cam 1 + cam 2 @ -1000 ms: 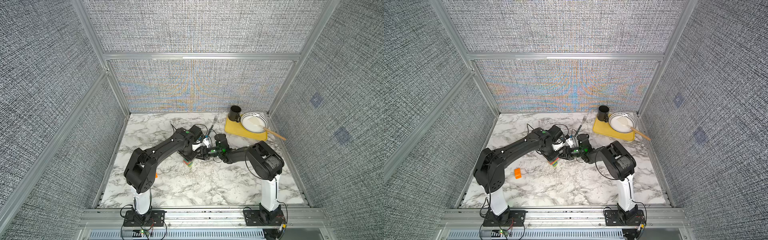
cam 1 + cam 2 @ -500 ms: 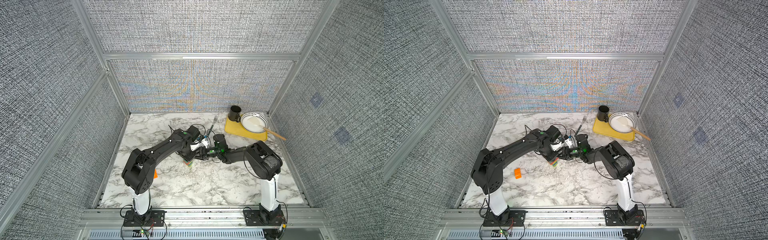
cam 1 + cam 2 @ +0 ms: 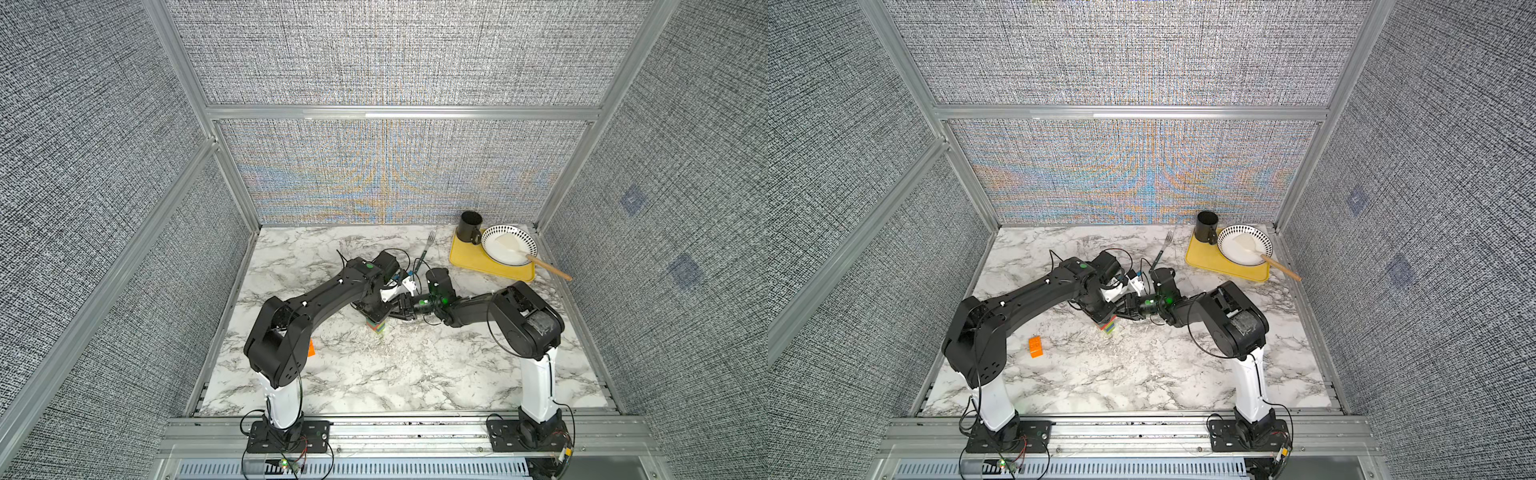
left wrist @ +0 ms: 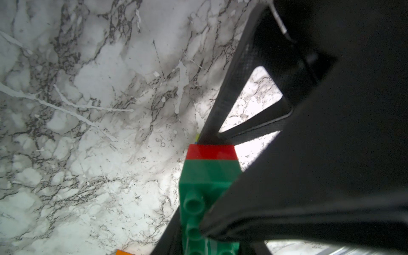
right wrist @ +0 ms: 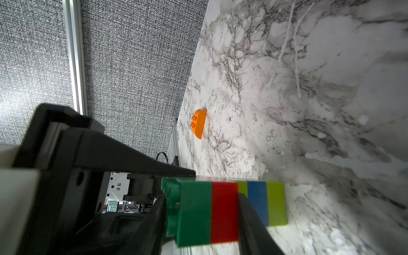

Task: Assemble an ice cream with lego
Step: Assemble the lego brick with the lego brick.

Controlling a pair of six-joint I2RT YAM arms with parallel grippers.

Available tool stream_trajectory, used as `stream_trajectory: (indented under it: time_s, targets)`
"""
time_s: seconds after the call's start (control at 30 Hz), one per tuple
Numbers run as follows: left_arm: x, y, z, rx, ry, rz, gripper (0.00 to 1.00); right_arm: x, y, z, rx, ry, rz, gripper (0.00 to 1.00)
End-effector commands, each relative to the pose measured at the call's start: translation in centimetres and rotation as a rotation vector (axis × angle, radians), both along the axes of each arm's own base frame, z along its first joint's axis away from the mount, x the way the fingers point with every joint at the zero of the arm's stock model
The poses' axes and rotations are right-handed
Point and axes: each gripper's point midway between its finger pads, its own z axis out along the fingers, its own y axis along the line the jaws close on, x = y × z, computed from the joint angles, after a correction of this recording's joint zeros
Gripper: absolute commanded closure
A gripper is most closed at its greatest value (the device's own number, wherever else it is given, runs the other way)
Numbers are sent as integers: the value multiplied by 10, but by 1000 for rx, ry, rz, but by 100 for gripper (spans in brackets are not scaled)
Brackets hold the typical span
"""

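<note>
Left hand (image 3: 1102, 316) and right hand (image 5: 202, 205) clench the glossy studded stack (image 5: 223, 212); the rounded orange brick (image 5: 198, 124) lies apart.

left arm (image 3: 324, 295): I have it rising from its white post at the front rail, elbow bent, reaching forward and inward to the centre.
left hand (image 3: 376, 316): pointed down, closed on the brick stack (image 5: 209, 209) from above. In the right wrist view one of its fingers (image 5: 154, 165) runs along the stack's far side.
right arm (image 3: 478, 309): I see the shoulder folded low and the forearm nearly level, stretched toward my left arm.
right hand (image 3: 397, 311): comes in sideways and closes round the green and red layers. One finger (image 5: 254, 220) sits under the red, the other on the green studs.
hands together: packed tight over the stack; I cannot tell whether they touch.
</note>
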Motion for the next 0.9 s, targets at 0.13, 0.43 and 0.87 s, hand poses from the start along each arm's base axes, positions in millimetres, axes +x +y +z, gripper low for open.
stream_trajectory:
  time_s: [0.13,0.43,0.87]
  targets:
    - [-1,-20,13,-116,12,22,44,-3,-2,-25,-81,4,-2,66]
    - [4,-33,49,-238,-60,52,25,-5,-2,-31,-92,15,-1,68]
    - [14,-8,46,-218,-97,221,82,1,-10,-35,-95,41,-26,67]
